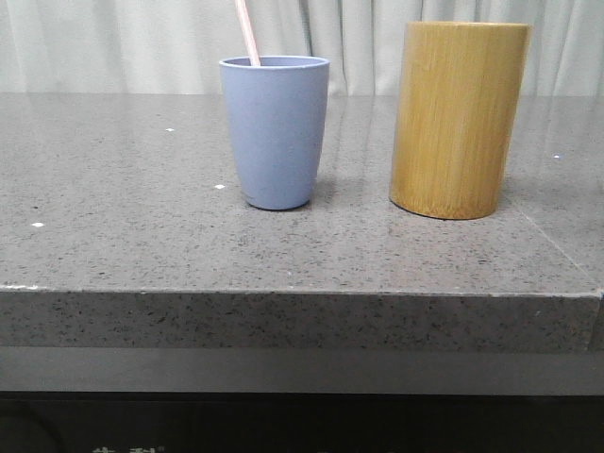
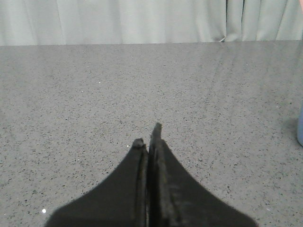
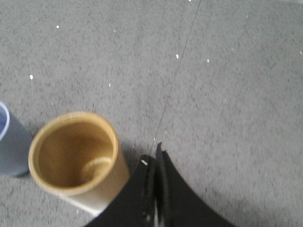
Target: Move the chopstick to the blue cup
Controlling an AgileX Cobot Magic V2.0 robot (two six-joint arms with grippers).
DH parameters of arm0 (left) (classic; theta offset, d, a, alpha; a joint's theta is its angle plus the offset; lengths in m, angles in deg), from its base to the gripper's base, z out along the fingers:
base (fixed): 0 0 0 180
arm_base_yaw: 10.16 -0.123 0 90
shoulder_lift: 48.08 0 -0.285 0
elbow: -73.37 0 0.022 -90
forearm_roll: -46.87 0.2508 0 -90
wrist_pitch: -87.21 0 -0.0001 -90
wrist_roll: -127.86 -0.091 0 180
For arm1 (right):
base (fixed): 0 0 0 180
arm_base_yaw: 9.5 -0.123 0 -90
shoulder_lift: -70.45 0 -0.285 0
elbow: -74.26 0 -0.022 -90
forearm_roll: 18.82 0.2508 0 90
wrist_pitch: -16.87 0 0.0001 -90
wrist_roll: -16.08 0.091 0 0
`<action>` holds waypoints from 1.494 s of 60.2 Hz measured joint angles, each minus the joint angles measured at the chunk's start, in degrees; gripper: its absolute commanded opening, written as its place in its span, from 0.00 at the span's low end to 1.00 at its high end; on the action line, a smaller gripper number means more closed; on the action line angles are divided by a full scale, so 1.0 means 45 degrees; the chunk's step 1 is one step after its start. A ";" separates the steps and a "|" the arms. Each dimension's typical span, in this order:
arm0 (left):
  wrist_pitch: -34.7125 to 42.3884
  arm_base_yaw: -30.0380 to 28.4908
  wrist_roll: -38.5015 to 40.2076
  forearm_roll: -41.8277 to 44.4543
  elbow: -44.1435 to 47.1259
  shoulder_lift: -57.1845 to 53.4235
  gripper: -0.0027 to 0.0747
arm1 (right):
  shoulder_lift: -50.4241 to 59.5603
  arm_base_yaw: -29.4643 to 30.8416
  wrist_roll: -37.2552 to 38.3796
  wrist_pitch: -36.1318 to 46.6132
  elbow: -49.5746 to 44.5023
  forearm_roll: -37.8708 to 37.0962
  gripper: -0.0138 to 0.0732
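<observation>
A pale pink chopstick (image 1: 247, 32) stands in the blue cup (image 1: 275, 132), leaning back toward the robot's left and running out of the top of the front view, so only a short length shows and I cannot tell whether it is one stick or a pair. It rests against the cup's rim, which is what keeps it tilted rather than upright. The bamboo holder (image 1: 459, 119) stands apart from the cup on the grey worktop (image 1: 113, 226), and from above its inside (image 3: 75, 156) looks bare of sticks, only a pale curved mark at the bottom. By my reading the transfer is finished, or nearly so.

The right pincer (image 3: 156, 153) hangs above the worktop with the bamboo holder just beside it and the blue cup (image 3: 9, 142) beyond that. Its fingers are pressed together with nothing between them. It sits high and off to the side of the holder, a sensible place once nothing is left to lift.

The left pincer (image 2: 149, 137) hovers low over bare worktop, fingers likewise closed on nothing. The blue cup (image 2: 300, 130) only just shows, well off to its side; this arm seems parked out of the way.
</observation>
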 measured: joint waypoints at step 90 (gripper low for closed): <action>0.0000 0.0000 0.0000 0.0000 0.0000 0.0000 0.01 | 1.0207 0.0008 0.0000 0.5151 -0.9771 0.0429 0.07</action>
